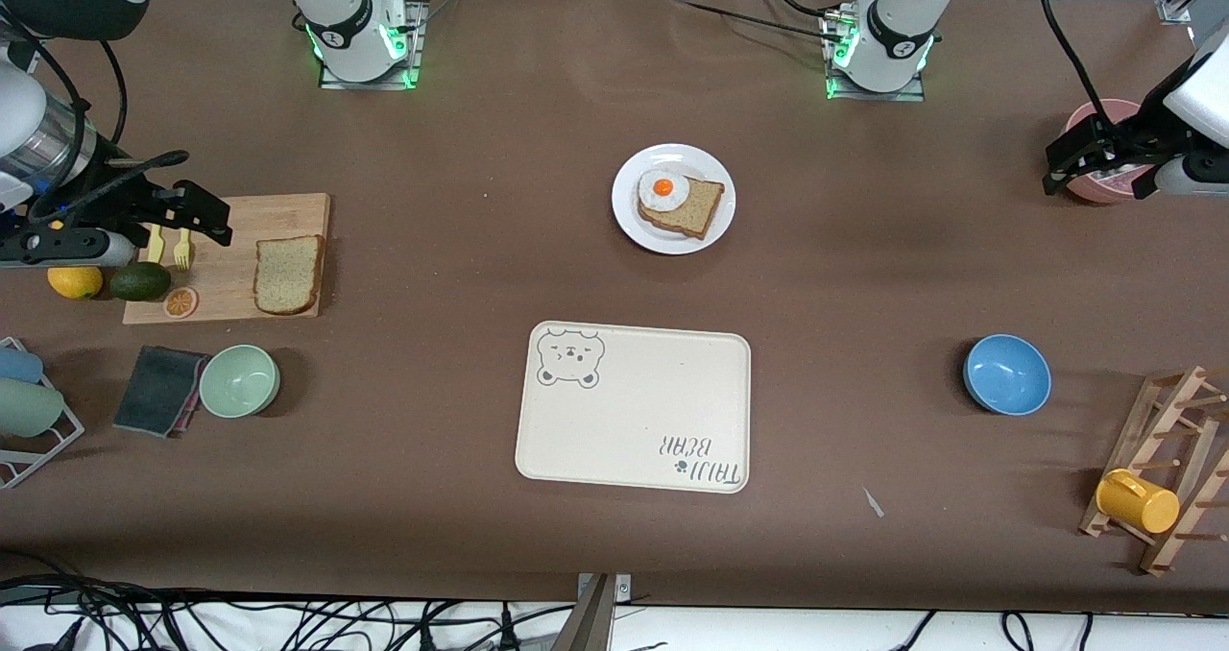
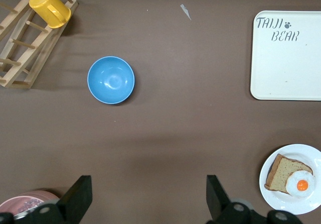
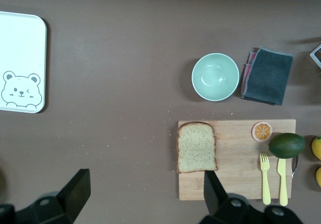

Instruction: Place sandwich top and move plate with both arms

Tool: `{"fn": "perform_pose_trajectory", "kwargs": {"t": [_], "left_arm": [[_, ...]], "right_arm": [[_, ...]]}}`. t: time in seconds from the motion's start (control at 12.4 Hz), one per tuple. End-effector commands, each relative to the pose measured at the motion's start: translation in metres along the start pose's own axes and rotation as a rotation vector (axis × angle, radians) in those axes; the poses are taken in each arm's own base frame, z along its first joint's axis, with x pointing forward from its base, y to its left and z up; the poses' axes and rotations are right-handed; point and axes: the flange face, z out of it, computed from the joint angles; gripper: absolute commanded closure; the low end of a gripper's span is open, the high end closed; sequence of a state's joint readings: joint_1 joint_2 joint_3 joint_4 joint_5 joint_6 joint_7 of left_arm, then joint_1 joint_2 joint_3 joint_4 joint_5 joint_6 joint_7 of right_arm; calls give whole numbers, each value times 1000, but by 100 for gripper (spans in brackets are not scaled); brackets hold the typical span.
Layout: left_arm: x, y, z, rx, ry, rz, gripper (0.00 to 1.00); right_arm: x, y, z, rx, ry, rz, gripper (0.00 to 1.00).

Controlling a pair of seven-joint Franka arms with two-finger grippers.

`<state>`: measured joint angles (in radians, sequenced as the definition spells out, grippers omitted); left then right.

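The sandwich top (image 1: 288, 275), a light-tan speckled slice, lies flat on a wooden cutting board (image 1: 230, 219) toward the right arm's end of the table. The white plate (image 1: 672, 156) sits mid-table and carries a darker slice with a fried egg (image 1: 682, 207). My right gripper (image 1: 197, 211) hangs open over the board's outer end, apart from the sandwich top (image 3: 196, 147); its jaws (image 3: 146, 179) hold nothing. My left gripper (image 1: 1095, 159) hangs open and empty over a pink bowl at the left arm's end. The left wrist view shows that gripper (image 2: 149, 184) and the plate (image 2: 296, 153).
A cream bear-print tray (image 1: 634, 411) lies nearer the front camera than the plate. A blue bowl (image 1: 1006, 373), a wooden rack with a yellow cup (image 1: 1138, 500), a green bowl (image 1: 239, 380) and a dark cloth (image 1: 158, 390) stand about. Avocado (image 1: 140, 281) and lemon lie by the board, yellow cutlery on it.
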<state>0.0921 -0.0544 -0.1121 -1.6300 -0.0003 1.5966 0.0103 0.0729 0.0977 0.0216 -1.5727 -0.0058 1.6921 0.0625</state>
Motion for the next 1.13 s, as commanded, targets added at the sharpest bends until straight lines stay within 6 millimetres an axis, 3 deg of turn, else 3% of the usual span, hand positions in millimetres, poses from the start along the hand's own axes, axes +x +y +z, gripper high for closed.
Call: {"fn": "perform_pose_trajectory", "kwargs": {"t": [0.0, 1.05], "left_arm": [[3, 0, -6, 23, -4, 4, 0], [4, -1, -5, 21, -6, -1, 0]], "right_arm": [[-2, 2, -3, -13, 1, -6, 0], [-1, 2, 2, -18, -10, -4, 0]]}}
